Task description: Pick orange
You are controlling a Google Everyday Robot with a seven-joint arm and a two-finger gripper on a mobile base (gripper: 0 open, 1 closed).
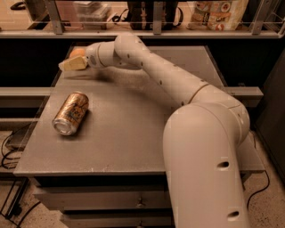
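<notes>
The orange (77, 52) is a small round fruit at the far left edge of the grey table (133, 129). Only its top shows, because the gripper hides the rest. My gripper (71, 63) has pale yellow tips. It has reached across the table and sits right at the orange, just in front of and below it. It does not hold the fruit yet. The white arm (151, 67) stretches from the lower right to the far left.
A gold-brown drink can (71, 113) lies on its side on the table's left part, nearer than the gripper. A shelf rail (156, 33) with bags (218, 13) runs behind the table. The arm's large base link (205, 169) fills the lower right.
</notes>
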